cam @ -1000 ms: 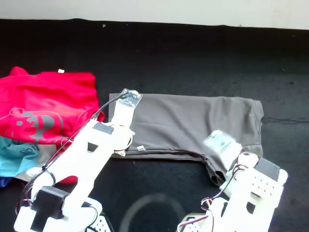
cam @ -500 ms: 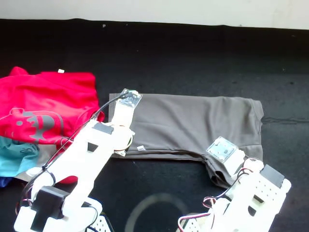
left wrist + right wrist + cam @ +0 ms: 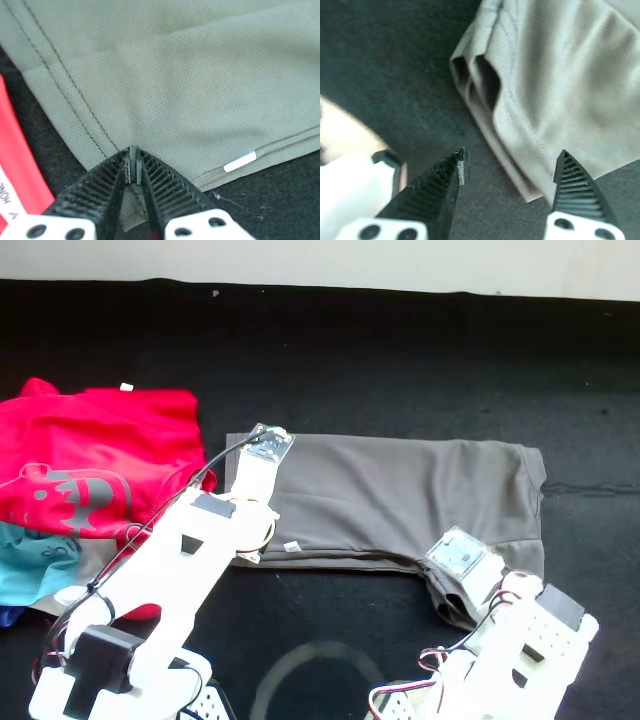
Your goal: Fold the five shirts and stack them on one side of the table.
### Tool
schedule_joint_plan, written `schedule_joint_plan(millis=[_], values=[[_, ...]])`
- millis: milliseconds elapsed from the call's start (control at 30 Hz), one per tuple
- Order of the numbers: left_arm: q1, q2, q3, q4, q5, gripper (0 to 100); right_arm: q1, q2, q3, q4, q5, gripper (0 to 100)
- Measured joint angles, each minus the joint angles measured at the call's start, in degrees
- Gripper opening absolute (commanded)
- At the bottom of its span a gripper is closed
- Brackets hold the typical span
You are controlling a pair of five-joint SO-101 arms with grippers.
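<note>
One black table (image 3: 400, 350), pale wall (image 3: 400, 260) behind

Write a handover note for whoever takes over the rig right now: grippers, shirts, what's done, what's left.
Left gripper: shut on the grey shirt at its hem corner, next to the red shirt.
Right gripper: open, over the grey shirt's near sleeve end, holding nothing.
Shirts: grey lies mid-table, folded into a long strip. Red lies at the left on top of a teal shirt; both look unfolded.
Done: grey is partly folded.
Left: probably grip the sleeve end, finish the grey fold, then fold the others and stack them all on one side.
</note>
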Motion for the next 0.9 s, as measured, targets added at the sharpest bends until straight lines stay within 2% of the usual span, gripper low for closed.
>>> schedule_joint_plan(millis=[233, 400, 633, 767, 900], values=[[0.0, 0.0, 0.0, 0.0, 0.0, 1, 0.09, 0.0, 4.04, -9.49, 0.0, 25.8], [0.0, 0.0, 0.0, 0.0, 0.0, 1, 0.09, 0.26, 4.13, -12.4, 0.0, 15.9], [0.0, 0.0, 0.0, 0.0, 0.0, 1, 0.09, 0.26, 4.13, -14.15, 0.0, 13.9], [0.0, 0.0, 0.0, 0.0, 0.0, 1, 0.09, 0.26, 4.13, -14.15, 0.0, 1.0], [0.0, 0.0, 0.0, 0.0, 0.0, 1, 0.09, 0.26, 4.04, -16.09, -0.44, 0.7]])
